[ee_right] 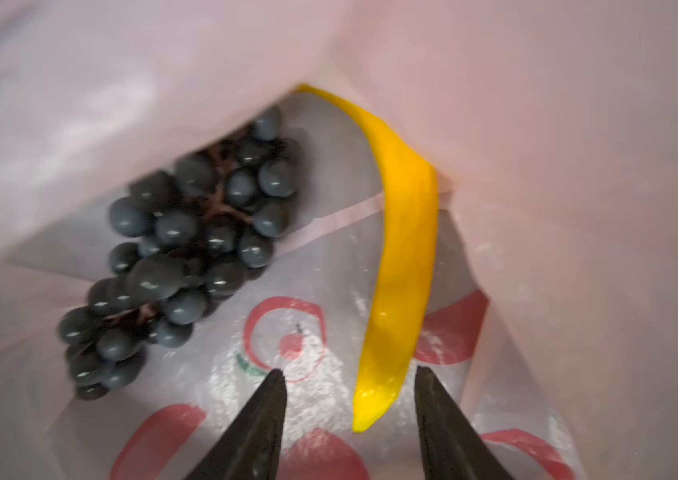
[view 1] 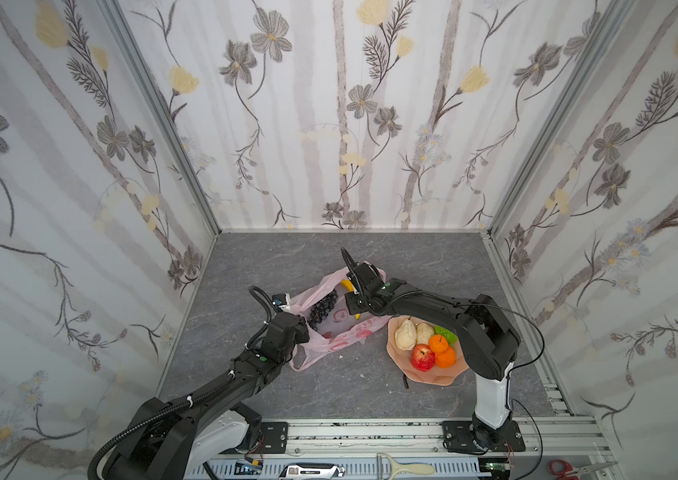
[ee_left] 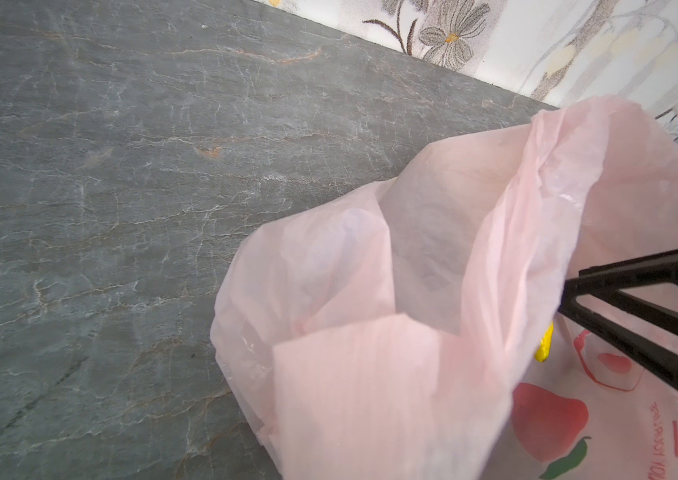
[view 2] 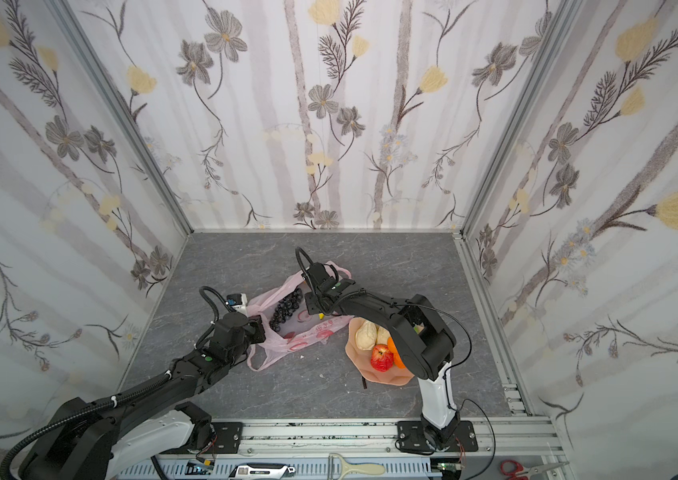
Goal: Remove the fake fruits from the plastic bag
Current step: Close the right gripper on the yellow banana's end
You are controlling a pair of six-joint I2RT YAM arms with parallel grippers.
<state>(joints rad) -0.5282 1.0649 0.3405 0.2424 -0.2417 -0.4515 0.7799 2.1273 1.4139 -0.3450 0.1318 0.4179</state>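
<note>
Right fingers [ee_right: 258, 424] half-open astride banana [ee_right: 408, 232] tip; left fingers [ee_left: 582, 295] pinch plastic bag [ee_left: 370, 374], mostly cut off.

Table [view 1: 287, 257], centre: plastic bag [view 1: 343, 334]. In the bag: grape bunch [view 1: 323, 311] lay left, banana [view 1: 346, 285] right of it and further back. Dish [view 1: 445, 376] stood just right of the bag. On the dish: pears [view 1: 406, 335] at rear, apple [view 1: 423, 357] in front, oranges [view 1: 439, 345] right of the apple, bumpy fruit [view 1: 445, 333] behind them.

A peach wavy-edged dish [view 1: 442, 376] rests on the grey stone-patterned tabletop [view 1: 329, 388].
</note>
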